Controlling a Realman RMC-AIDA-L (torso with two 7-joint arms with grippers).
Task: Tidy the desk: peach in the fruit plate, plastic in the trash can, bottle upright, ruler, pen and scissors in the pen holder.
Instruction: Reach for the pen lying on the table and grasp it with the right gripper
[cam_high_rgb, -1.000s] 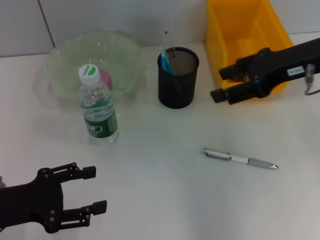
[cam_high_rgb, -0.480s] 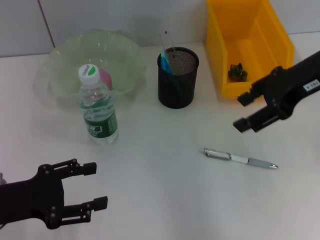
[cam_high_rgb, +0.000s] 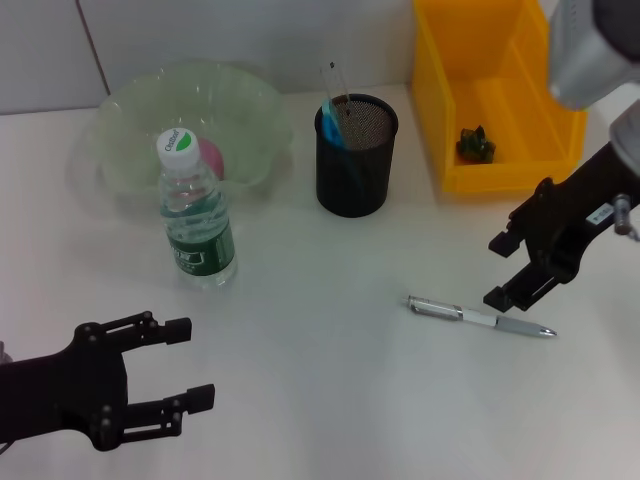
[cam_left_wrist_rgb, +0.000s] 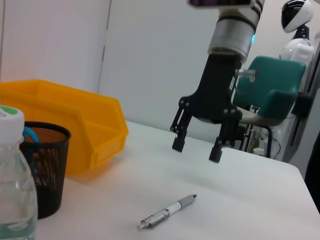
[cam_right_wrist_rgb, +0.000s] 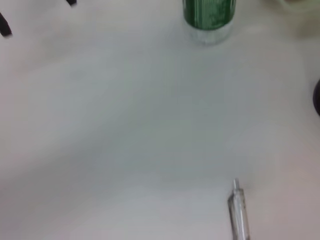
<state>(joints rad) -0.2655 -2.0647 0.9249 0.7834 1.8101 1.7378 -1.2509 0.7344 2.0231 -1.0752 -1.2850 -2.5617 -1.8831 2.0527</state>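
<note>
1. The pen (cam_high_rgb: 480, 317) is the step in hand: it lies flat on the worktop (cam_high_rgb: 330, 380), and the right gripper (cam_high_rgb: 505, 270) hangs over its tip end with fingers apart, holding nothing.
2. Next, I judge, comes a descent to straddle the barrel, a close, then a carry to the pen holder (cam_high_rgb: 356, 155) (already holding other items).
3. Bare worktop surrounds the pen; the yellow bin (cam_high_rgb: 495, 95) stands near that route.
4. The left gripper (cam_high_rgb: 180, 365) waits, fingers apart, near the front edge, short of the upright bottle (cam_high_rgb: 197, 215).
</note>
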